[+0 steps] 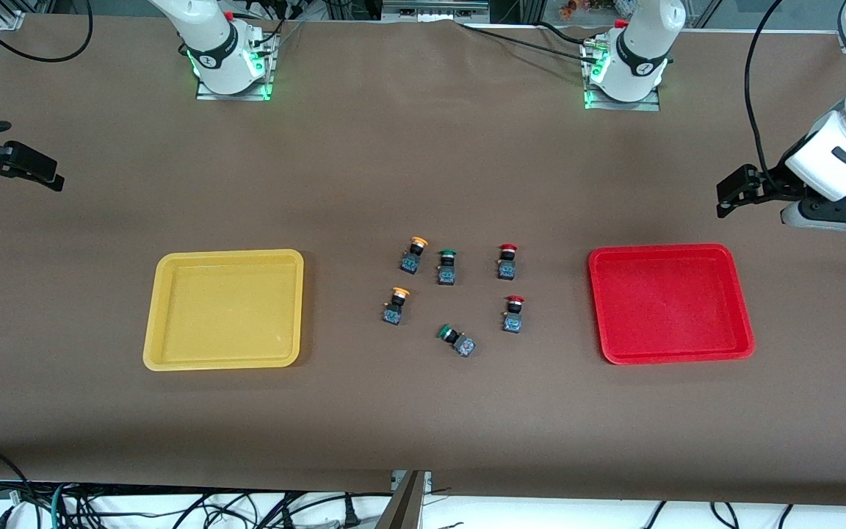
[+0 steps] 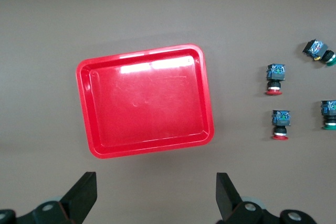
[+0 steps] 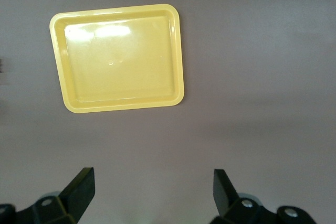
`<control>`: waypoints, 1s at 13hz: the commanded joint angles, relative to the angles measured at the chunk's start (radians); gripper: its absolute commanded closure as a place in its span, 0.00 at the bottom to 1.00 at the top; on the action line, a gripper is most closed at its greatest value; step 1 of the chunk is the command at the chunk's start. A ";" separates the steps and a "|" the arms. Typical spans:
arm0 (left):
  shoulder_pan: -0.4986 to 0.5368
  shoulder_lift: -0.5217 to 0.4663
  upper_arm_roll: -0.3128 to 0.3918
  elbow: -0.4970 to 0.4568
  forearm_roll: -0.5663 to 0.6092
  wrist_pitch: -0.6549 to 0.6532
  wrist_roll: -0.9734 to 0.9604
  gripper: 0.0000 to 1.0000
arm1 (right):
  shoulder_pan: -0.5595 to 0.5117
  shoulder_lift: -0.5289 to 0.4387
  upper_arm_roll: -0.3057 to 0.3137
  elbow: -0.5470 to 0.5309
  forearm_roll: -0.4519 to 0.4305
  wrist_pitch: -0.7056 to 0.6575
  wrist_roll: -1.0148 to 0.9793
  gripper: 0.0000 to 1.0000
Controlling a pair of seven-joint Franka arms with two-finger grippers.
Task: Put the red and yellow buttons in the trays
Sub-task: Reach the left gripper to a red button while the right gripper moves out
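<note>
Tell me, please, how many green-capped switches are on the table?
2: one green-capped switch lies on its side between a yellow button and a red button; the other lies tipped over, nearest the front camera. None seems hidden.

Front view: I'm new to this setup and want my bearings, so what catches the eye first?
Two bright trays stand out: a yellow tray toward the right arm's end and a red tray toward the left arm's end, both empty. Between them sits a cluster of small buttons with red, yellow and green caps. The left gripper and right gripper hang open, holding nothing.
</note>
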 commanded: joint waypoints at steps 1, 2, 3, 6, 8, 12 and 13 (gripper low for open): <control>0.011 0.016 -0.002 0.035 0.019 -0.059 0.025 0.00 | -0.007 -0.007 0.002 -0.004 0.000 0.006 -0.002 0.00; 0.008 0.017 -0.002 0.037 0.019 -0.067 0.021 0.00 | -0.007 -0.007 0.002 -0.004 0.000 0.006 -0.009 0.00; 0.006 0.020 -0.003 0.037 0.021 -0.069 0.018 0.00 | -0.005 -0.007 0.003 -0.004 0.000 0.006 -0.011 0.00; -0.009 0.030 -0.008 0.037 0.013 -0.078 0.016 0.00 | -0.005 -0.007 0.003 -0.004 0.000 0.006 -0.011 0.00; -0.011 0.043 -0.027 0.037 0.025 -0.082 0.021 0.00 | -0.004 -0.007 0.003 -0.004 0.000 0.006 -0.002 0.00; -0.034 0.088 -0.048 0.076 0.033 -0.105 0.022 0.00 | -0.001 -0.004 0.005 -0.006 0.004 0.009 0.000 0.00; -0.052 0.096 -0.048 0.075 0.033 -0.110 0.022 0.00 | 0.001 0.004 0.006 -0.006 0.004 0.015 0.006 0.00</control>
